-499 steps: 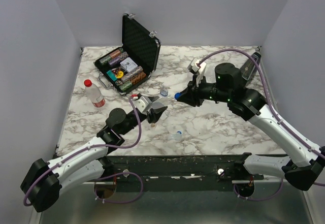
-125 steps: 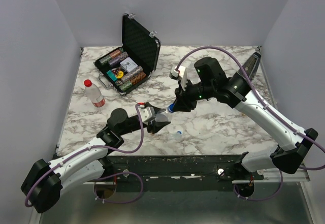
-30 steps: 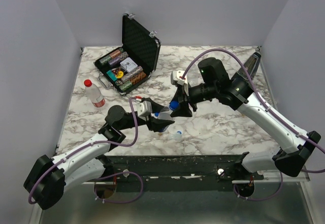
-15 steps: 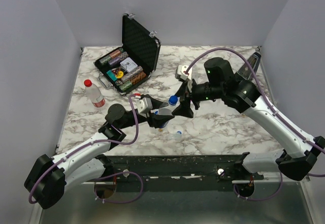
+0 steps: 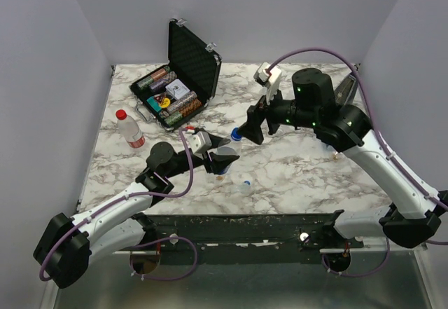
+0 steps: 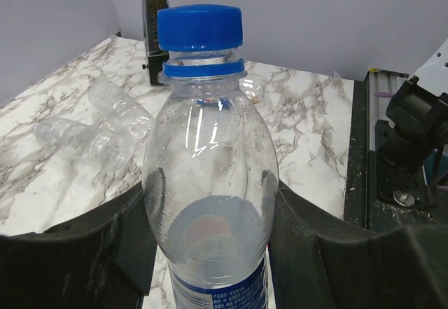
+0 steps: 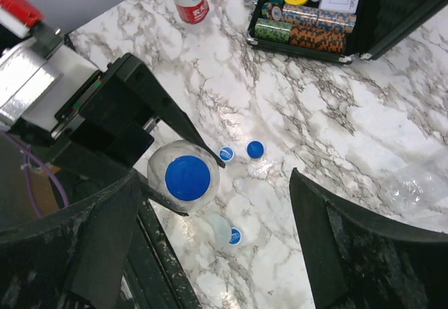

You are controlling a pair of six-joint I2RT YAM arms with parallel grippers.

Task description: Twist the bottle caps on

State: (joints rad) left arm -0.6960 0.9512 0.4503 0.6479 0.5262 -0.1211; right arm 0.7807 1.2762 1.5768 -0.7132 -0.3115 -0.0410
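A clear bottle with a blue label [image 6: 210, 183] stands upright, and my left gripper [image 6: 210, 214] is shut on its body. A blue cap [image 6: 199, 27] sits on its neck, seen from above in the right wrist view as a blue cap [image 7: 187, 178]. In the top view the left gripper [image 5: 222, 156] holds the bottle [image 5: 225, 153] near the table's front. My right gripper [image 5: 250, 130] hangs open above and beyond the cap, touching nothing. Loose blue caps [image 7: 226, 153] [image 7: 255, 149] [image 7: 236, 236] lie on the marble. A red-capped bottle [image 5: 130, 128] stands at the left.
An open black case of poker chips [image 5: 175, 95] sits at the back left. Empty clear bottles [image 6: 119, 109] lie on the marble beyond the held bottle. A black object [image 5: 348, 88] leans at the back right corner. The table's front edge [image 5: 245, 216] runs near the arm bases.
The right gripper has opened, let go of the blue cap and drawn straight up. The cap stays on the bottle. The left gripper keeps its hold.
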